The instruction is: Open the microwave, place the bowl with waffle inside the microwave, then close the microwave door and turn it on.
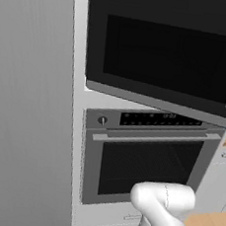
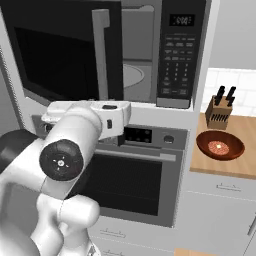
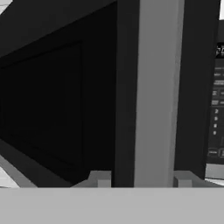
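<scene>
Microwave (image 2: 182,55): black front, keypad strip at right, mounted above the steel oven. Microwave door (image 2: 60,50) swung partly open; grey vertical bar handle (image 3: 157,92); grey cavity and round turntable (image 2: 132,75) exposed. Bowl (image 2: 220,145), reddish-brown, upright on wooden counter at right, holding the waffle (image 2: 219,147).

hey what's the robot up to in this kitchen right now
The arm is working on the microwave door, which stands partly open, the grey cavity showing behind it. Its gripper sits at the door's grey handle, one fingertip on either side of the bar. The bowl with the waffle waits on the counter.
</scene>
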Controlling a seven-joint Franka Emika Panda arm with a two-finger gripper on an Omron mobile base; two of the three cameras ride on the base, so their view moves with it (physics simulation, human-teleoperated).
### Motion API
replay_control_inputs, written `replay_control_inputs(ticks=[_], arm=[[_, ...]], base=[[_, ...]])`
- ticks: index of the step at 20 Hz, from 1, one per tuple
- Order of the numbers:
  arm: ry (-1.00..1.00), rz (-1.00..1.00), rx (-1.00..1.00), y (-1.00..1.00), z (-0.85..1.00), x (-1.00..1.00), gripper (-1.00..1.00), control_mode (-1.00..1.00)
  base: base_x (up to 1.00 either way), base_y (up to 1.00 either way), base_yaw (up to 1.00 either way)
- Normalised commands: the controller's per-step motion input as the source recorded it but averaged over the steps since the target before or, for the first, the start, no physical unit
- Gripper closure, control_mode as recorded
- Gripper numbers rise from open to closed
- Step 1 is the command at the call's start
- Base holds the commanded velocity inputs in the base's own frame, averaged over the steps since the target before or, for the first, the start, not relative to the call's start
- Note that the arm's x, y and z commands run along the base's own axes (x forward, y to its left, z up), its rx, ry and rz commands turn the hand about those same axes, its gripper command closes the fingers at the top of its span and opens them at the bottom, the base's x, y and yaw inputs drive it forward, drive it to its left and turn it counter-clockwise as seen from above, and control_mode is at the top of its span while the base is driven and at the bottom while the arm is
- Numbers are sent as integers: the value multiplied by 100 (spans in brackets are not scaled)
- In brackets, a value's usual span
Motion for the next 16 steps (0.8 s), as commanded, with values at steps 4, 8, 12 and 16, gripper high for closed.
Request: replay_control_inputs(ticks=[4,8,12,16], arm=[[-11,0,0,100,14,-96,100,-100],[-6,0,0,100,2,-86,100,-100],[-2,-1,0,100,0,-72,100,-100],[-4,-4,0,100,-9,-47,100,-100]], base=[[0,0,0],[0,0,0],[0,0,0],[0,0,0]])
